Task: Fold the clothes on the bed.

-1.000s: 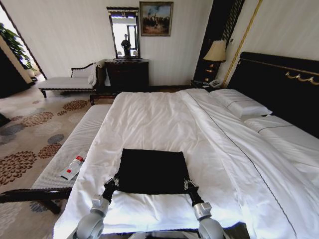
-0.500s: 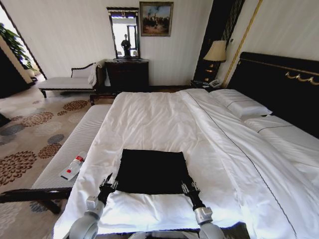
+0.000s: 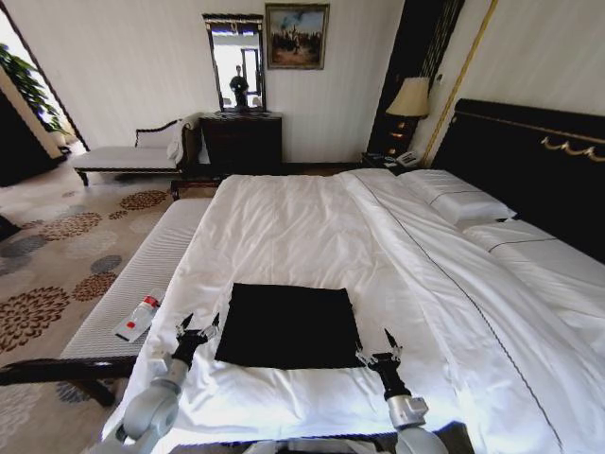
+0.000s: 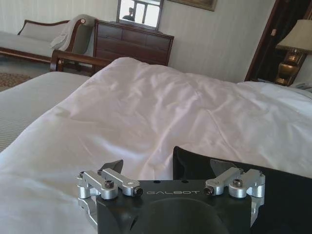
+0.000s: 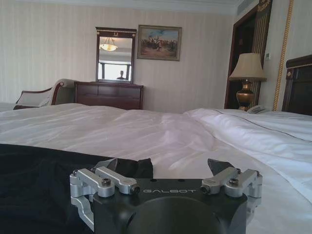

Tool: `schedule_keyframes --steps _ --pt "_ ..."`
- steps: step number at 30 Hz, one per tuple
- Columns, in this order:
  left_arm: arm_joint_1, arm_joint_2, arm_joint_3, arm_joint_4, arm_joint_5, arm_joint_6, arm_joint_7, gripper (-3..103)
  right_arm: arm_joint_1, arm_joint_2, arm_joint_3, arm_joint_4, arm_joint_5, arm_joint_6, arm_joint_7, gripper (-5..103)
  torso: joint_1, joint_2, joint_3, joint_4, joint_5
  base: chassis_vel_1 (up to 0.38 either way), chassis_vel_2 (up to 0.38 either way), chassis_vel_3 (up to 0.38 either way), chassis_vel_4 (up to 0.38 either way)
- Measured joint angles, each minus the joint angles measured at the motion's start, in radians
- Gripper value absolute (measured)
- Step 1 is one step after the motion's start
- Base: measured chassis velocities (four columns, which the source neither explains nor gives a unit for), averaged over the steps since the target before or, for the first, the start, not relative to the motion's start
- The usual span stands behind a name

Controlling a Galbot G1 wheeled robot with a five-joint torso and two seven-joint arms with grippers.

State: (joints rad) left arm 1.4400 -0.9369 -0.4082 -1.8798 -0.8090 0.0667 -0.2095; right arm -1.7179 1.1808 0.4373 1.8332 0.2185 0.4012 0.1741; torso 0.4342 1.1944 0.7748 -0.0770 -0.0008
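Both grippers have let go of the black T-shirt and drawn apart from its near corners since the earlier head frames, where each was closed on the hem. Now the left gripper sits just off the garment's near-left corner with its fingers spread wide and nothing between them, and the right gripper sits just off the near-right corner, equally splayed and empty. Earlier the near edge was lifted and stretched between the two; it now lies flat on the duvet.

The T-shirt is folded into a neat dark rectangle, slightly wider at the near edge, smooth and without visible wrinkles; no lettering shows on its upper face. It rests on the white duvet of the bed, close to the foot and a little toward the bench side, well apart from the pillows near the dark headboard.

From the left wrist view the left gripper hovers low over the duvet with a corner of the black T-shirt lying just beyond one finger. From the right wrist view the right gripper is likewise low, with the black T-shirt spread beside it.
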Motion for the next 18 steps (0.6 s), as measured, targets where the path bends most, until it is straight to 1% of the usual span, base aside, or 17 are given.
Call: schedule_keyframes --steps 1,3,5,6,7,8,9,10,11,12,13,14,16,17,18 --pt "-0.053 -0.001 0.016 0.030 -0.031 0.021 0.001 100 0.002 -0.005 0.000 0.007 0.005 -0.008 0.000 100 0.000 0.000 0.000 -0.0006 0.0001 0.000 0.000 0.000 0.000" --pt "-0.074 -0.002 0.020 0.044 -0.044 0.031 0.002 100 0.010 -0.013 -0.005 0.008 0.010 -0.015 0.000 100 0.000 0.000 0.000 -0.0010 -0.0001 0.000 0.000 0.000 0.000" --pt "-0.138 -0.005 0.047 0.094 -0.068 0.052 0.012 100 0.035 -0.034 -0.020 0.013 0.022 -0.034 0.000 100 0.000 0.000 0.000 0.0015 0.0001 0.000 0.000 0.000 0.000" --pt "-0.163 -0.005 0.061 0.111 -0.070 0.057 0.018 103 0.035 -0.034 -0.021 0.013 0.022 -0.036 -0.001 100 0.000 0.000 0.000 0.0009 0.0005 0.000 0.000 0.000 0.000" --pt "-0.210 -0.007 0.089 0.145 -0.073 0.064 0.027 101 0.032 -0.034 -0.020 0.016 0.023 -0.038 0.000 100 0.000 0.000 0.000 0.0004 0.0003 0.000 0.000 0.000 0.000" --pt "-0.210 -0.007 0.089 0.145 -0.073 0.064 0.027 101 0.032 -0.034 -0.020 0.016 0.023 -0.038 0.000 100 0.000 0.000 0.000 0.0004 0.0003 0.000 0.000 0.000 0.000" --pt "-0.248 -0.012 0.115 0.174 -0.077 0.068 0.034 99 0.028 -0.031 -0.019 0.017 0.023 -0.040 0.000 100 0.000 0.000 0.000 -0.0003 0.0001 0.000 0.000 0.000 0.000" --pt "-0.266 -0.014 0.127 0.187 -0.082 0.070 0.036 98 0.026 -0.030 -0.019 0.017 0.023 -0.040 0.000 100 0.000 0.000 0.000 -0.0004 0.0000 0.000 0.000 0.000 0.000" --pt "-0.286 -0.017 0.142 0.201 -0.089 0.073 0.039 98 0.024 -0.030 -0.017 0.018 0.024 -0.041 0.000 100 0.000 0.000 0.000 -0.0004 0.0001 0.000 0.000 0.000 0.000" --pt "-0.328 -0.026 0.177 0.234 -0.111 0.080 0.048 97 0.022 -0.029 -0.014 0.020 0.025 -0.042 0.001 100 0.000 0.000 0.000 -0.0001 0.0002 0.000 0.000 0.000 0.000" --pt "-0.355 -0.033 0.200 0.256 -0.128 0.084 0.052 94 0.021 -0.030 -0.010 0.023 0.027 -0.044 0.003 100 0.000 0.000 0.000 0.0000 0.0002 0.000 0.000 0.000 0.000" --pt "-0.355 -0.033 0.200 0.256 -0.128 0.084 0.052 94 0.021 -0.030 -0.010 0.023 0.027 -0.044 0.003 100 0.000 0.000 0.000 0.0000 0.0002 0.000 0.000 0.000 0.000" --pt "-0.392 -0.044 0.229 0.287 -0.151 0.089 0.058 89 0.020 -0.033 -0.005 0.027 0.031 -0.049 0.007 100 0.000 0.000 0.000 0.0000 0.0002 0.000 0.000 0.000 0.000" --pt "-0.416 -0.052 0.245 0.312 -0.162 0.091 0.063 89 0.019 -0.034 -0.002 0.032 0.035 -0.053 0.009 100 0.000 0.000 0.000 -0.0002 0.0003 0.000 0.000 0.000 0.000" --pt "-0.444 -0.063 0.260 0.344 -0.172 0.093 0.066 85 0.016 -0.035 0.004 0.037 0.041 -0.057 0.012 100 0.000 0.000 0.000 -0.0001 0.0001 0.000 0.000 0.000 0.000"
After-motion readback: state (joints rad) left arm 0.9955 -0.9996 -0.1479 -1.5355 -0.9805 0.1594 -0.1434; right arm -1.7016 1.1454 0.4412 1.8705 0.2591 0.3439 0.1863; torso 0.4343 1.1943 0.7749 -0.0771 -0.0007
